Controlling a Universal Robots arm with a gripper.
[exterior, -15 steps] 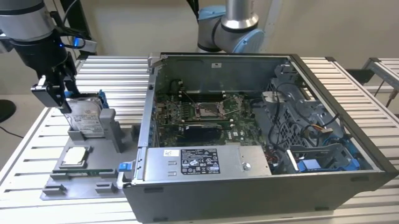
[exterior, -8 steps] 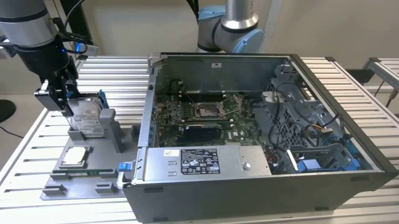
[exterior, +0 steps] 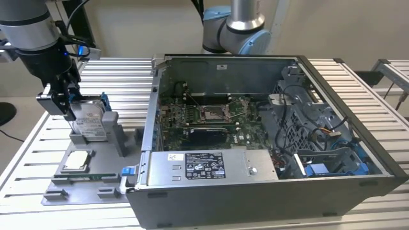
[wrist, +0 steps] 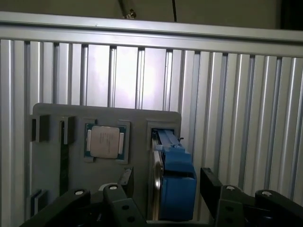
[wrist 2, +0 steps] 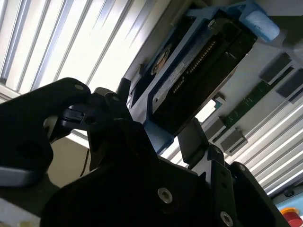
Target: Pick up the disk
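First wrist view: disk [wrist: 173, 182] between parted jaws

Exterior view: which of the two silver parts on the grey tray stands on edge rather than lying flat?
The disk, upright in its blue bracket at the gripper; the square chip lies flat on the tray.

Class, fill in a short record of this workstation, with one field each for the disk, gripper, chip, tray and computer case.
disk: standing on edge in a grey holder, framed by a blue bracket
gripper: open, one finger on each side of the disk, with gaps showing in the first wrist view
chip: lying flat in a tray pocket beside the disk
tray: grey, on the slatted table, at the exterior view's left of the case
computer case: open, motherboard exposed
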